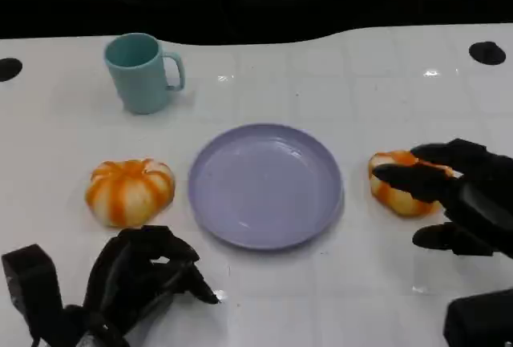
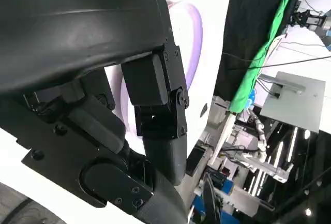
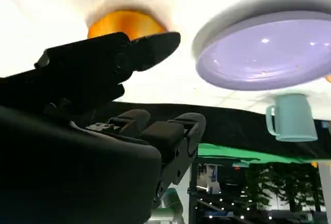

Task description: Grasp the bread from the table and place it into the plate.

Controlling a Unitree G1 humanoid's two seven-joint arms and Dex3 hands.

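Note:
Two orange-and-white striped breads lie on the white table, one (image 1: 130, 191) left of the lilac plate (image 1: 266, 184) and one (image 1: 394, 188) right of it. My right hand (image 1: 461, 195) reaches over the right bread with its fingers spread across the top and the thumb lower down, apart from it. In the right wrist view that bread (image 3: 124, 23) lies just past a long finger (image 3: 150, 48), with the plate (image 3: 269, 53) beside it. My left hand (image 1: 140, 271) rests near the table's front, fingers curled in and holding nothing, just below the left bread.
A teal mug (image 1: 143, 70) stands at the back left, behind the left bread. Two black round spots (image 1: 487, 52) mark the far table edge. In the left wrist view the plate's rim (image 2: 191, 38) shows beyond the bent fingers (image 2: 155, 105).

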